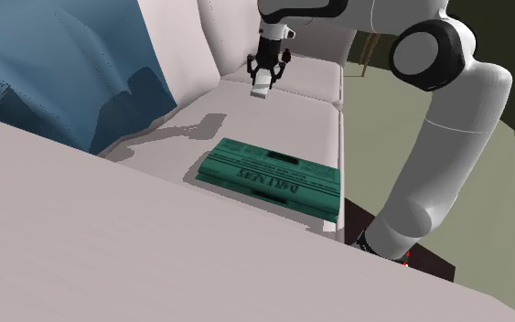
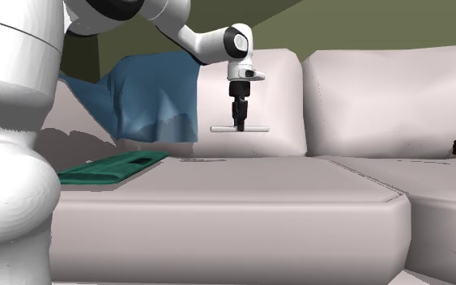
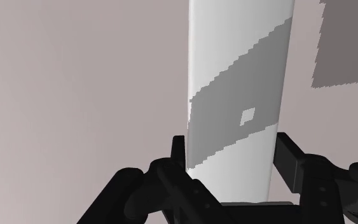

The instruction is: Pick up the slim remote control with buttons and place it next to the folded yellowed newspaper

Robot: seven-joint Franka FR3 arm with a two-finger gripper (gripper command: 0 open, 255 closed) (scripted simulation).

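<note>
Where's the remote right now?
The white remote hangs clasped in the gripper above the sofa seat, before the backrest. In the second exterior view it is right of the green newspaper, well apart.

The remote control (image 3: 238,76) is plain white, crossed by a grey band of shadow; the fingers (image 3: 289,162) are black. The folded newspaper (image 1: 273,178) is teal green with darker printed lettering. The sofa (image 2: 218,198) is pale pinkish grey, the cloth (image 1: 54,64) on it mottled blue. The arm (image 1: 447,119) is white with dark joints, the wall (image 2: 339,24) olive green.
</note>
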